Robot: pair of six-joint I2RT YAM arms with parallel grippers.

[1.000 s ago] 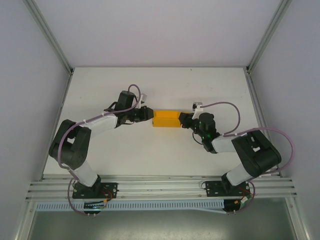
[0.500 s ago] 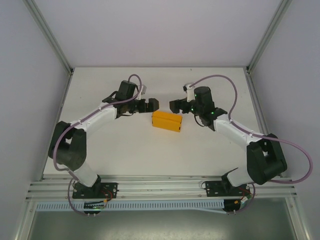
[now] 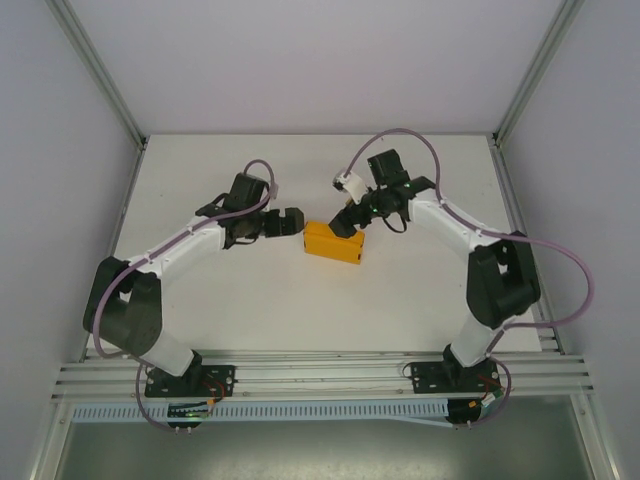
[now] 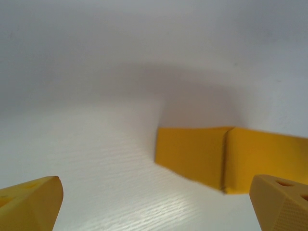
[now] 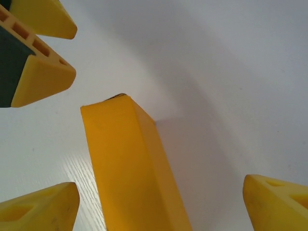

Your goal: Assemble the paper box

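Tabletop (image 3: pixel 300 310): white, boxed in by white wall panels (image 3: pixel 60 150) on the left, right and far sides, with alu frame rails (image 3: pixel 320 375) along the near edge.

2 arms. Both reach in toward the middle, with purple cables (image 3: pixel 400 135) looping off each.

1 paper box (image 3: pixel 334 243): orange-yellow, folded into a closed rectangular block. It lies flat mid-tabletop, slightly skewed, between the two tools.

Left tool (image 3: pixel 297 222): spread wide and gripping nothing. It sits just beside the box's left end. In the left wrist view the box (image 4: pixel 231 159) sits ahead of the fingers (image 4: pixel 29 204), with tabletop showing between.

Right tool (image 3: pixel 347 222): also spread, angled down over the box's far edge. In the right wrist view the box (image 5: pixel 130 163) runs up between its fingers (image 5: pixel 279 202). Cannot tell if they touch it. The left tool's pads (image 5: pixel 43 77) sit just past the box end.
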